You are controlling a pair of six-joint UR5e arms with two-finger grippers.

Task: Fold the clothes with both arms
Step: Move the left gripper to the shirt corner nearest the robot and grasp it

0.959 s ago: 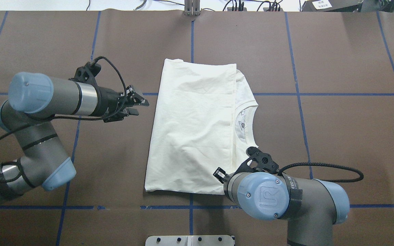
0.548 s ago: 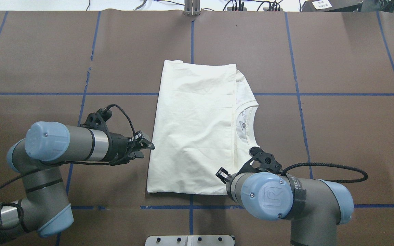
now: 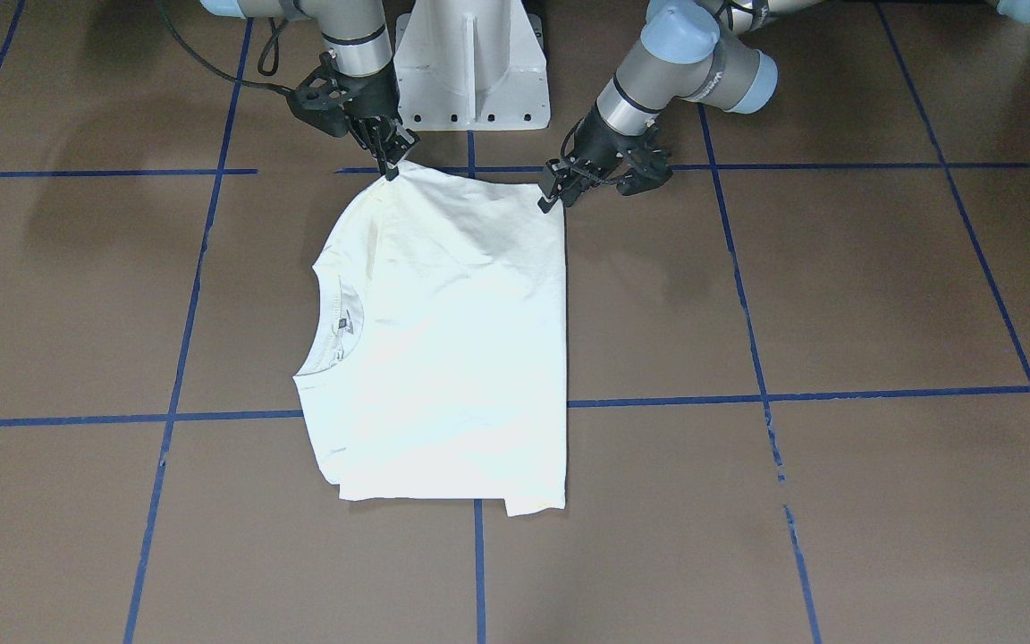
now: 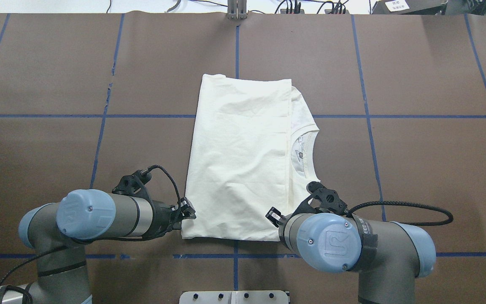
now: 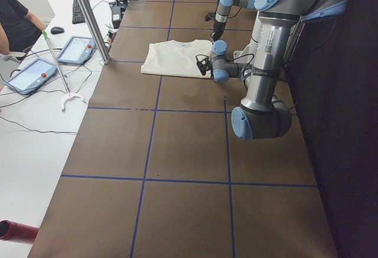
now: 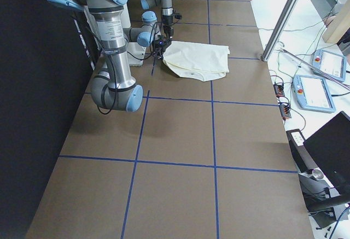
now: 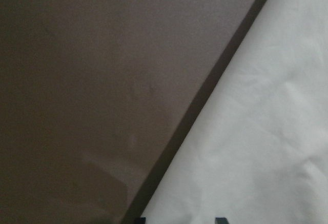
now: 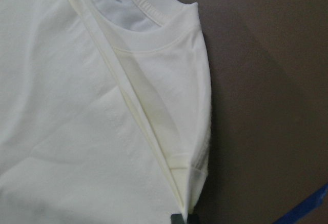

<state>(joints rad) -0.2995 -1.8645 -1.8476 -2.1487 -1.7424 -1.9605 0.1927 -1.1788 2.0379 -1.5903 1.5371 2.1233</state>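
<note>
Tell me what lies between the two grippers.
Only the robot-side edge of the T-shirt, running from the right gripper at one corner to the left gripper at the other; the front-facing view shows it best.

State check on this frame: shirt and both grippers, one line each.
T-shirt: folded, lying on the table with its near right corner held up, plain side up.
right gripper: shut on the T-shirt's near corner on the robot's right.
left gripper: open, at the near corner on the robot's left, not yet closed on it.
</note>
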